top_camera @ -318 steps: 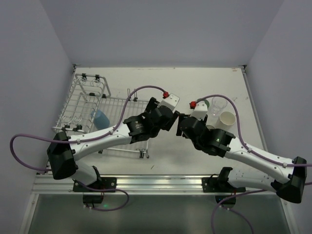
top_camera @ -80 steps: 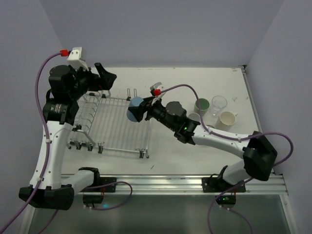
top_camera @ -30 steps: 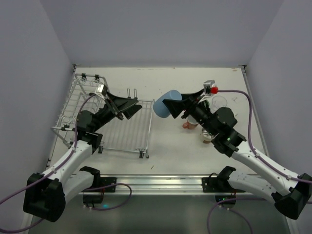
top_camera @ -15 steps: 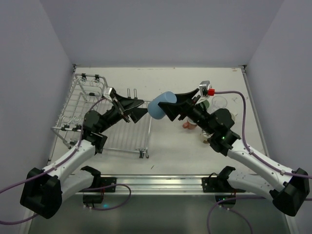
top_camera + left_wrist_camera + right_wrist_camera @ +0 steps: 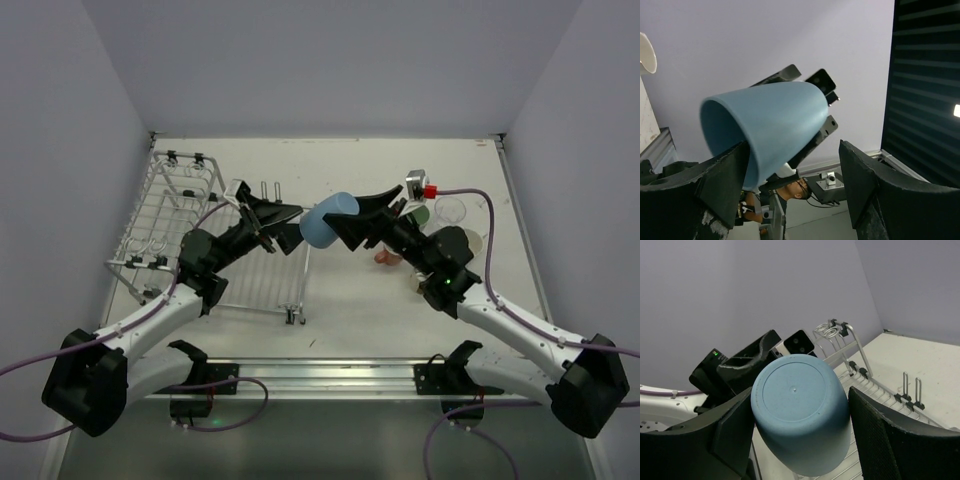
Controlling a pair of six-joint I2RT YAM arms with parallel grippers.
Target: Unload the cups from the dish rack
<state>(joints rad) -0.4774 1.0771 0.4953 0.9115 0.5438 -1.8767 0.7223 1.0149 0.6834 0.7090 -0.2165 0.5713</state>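
Observation:
A blue cup (image 5: 322, 222) hangs in the air over the right edge of the dish rack (image 5: 190, 235). My right gripper (image 5: 342, 224) is shut on it. In the right wrist view the blue cup (image 5: 795, 400) shows its flat base between the right gripper's (image 5: 800, 395) black fingers, with the rack (image 5: 875, 385) below. My left gripper (image 5: 295, 224) faces it from the left and is open. In the left wrist view the blue cup's (image 5: 770, 125) open mouth sits against one finger of the left gripper (image 5: 792, 150), with a wide gap to the other finger.
More cups stand on the table at the right, partly hidden by the right arm: a green one (image 5: 420, 213), a clear one (image 5: 450, 210) and a white one (image 5: 385, 258). Walls close in the table on three sides.
My right gripper has carried the blue cup up and rightward to the rack's edge. My left gripper has reached right to meet it, so the cup's rim now sits at its open fingers.

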